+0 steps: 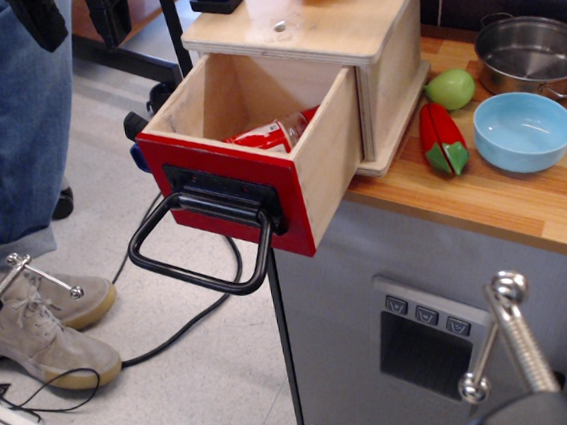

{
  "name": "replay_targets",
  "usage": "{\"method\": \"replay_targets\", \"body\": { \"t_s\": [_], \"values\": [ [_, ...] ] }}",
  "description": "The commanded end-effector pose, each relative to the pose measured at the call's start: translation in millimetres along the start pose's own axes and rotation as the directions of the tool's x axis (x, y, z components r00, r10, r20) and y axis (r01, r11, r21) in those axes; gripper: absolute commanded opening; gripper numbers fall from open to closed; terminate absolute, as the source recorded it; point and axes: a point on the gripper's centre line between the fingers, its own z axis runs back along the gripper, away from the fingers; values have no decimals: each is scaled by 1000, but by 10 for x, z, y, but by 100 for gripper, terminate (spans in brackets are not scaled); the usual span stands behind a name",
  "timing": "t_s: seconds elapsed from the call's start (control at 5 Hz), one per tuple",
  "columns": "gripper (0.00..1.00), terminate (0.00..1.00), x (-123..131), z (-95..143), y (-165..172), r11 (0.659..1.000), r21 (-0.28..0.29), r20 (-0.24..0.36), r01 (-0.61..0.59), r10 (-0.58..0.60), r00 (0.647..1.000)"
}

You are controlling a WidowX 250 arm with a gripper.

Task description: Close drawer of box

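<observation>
The drawer is pulled well out of the box and overhangs the edge of the surface, hanging over open floor. The red front panel faces down-left, and the black loop handle droops below it.

The hand is high at the top left, in front of a person's legs and well apart from the drawer. Two black fingers are visible. I can't tell how wide it's open, and nothing appears to be in it.

Risks as I see them:
- An off-centre push on the red panel could skew the drawer. It's a plywood-on-plywood slide with no visible runners, so it would likely bind.
- The box looks light and unclamped, and a hard push may slide it back into the red-green toy pepper just beside it, or towards the blue bowl.
- The handle is a loose loop, so a finger could hook in it or glance off the round bar.
- A red item with a clear part sits inside the drawer. It looks low enough to clear, but I'm not certain.
- A person's legs and floor cables are near the arm's approach path.

Materials:
- Pale raw plywood, square-edged, with an overhanging flat top that has a small round hole.
- Glossy red paint on the front panel.
- Smooth plastic bowl.
- Steel pot behind the bowl.
- Green round toy.
</observation>
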Motion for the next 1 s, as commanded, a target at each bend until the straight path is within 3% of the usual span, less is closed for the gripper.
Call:
{"method": "replay_targets", "body": {
  "t_s": [0.0, 0.4, 0.6, 0.8],
  "values": [
    [100, 0, 0, 0, 0, 1000, 0, 0, 0, 0, 1000],
    [100, 0, -979, 195, -30, 996, -40, -90, 80, -84, 992],
    [100, 0, -1244, 164, -185, 995, -72, -83, 72, -78, 994],
    [100, 0, -1355, 109, -479, 996, -83, -116, 33, -43, 992]
  ]
}}
